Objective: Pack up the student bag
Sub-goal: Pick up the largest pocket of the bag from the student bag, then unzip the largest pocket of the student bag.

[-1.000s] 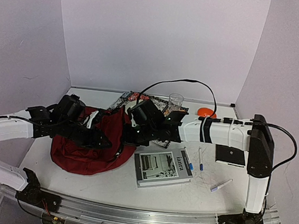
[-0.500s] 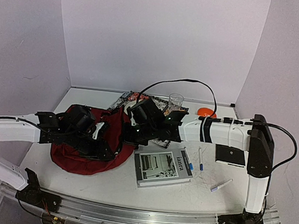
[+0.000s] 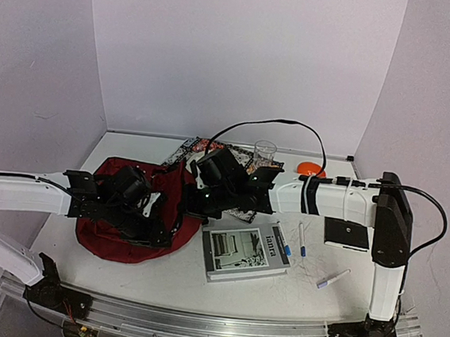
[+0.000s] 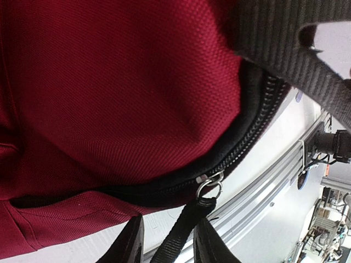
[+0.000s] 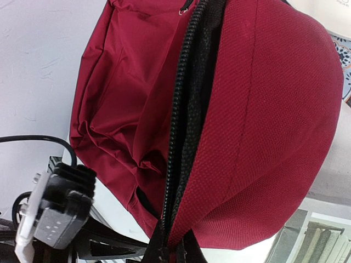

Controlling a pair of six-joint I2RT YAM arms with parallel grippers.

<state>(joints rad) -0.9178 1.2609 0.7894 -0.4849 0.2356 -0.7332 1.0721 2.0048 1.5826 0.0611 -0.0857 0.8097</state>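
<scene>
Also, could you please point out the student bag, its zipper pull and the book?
student bag (image 3: 114, 247), top external view, lower red fabric.
zipper pull (image 4: 184, 227), left wrist view, black strap.
book (image 3: 245, 252), top external view, cover.

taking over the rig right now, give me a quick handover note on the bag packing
Grip state: left tool is open, with its fingers on either side of the zipper pull strap and not clamped on it. The right tool is shut on the student bag at its zipper edge.
Where: the bag lies on the left of the table, between both arms. The book, pen and marker lie to its right.
Done: the zipper looks partly parted. Nothing is visibly packed.
Left: open the bag fully, load the items and zip it closed.
</scene>
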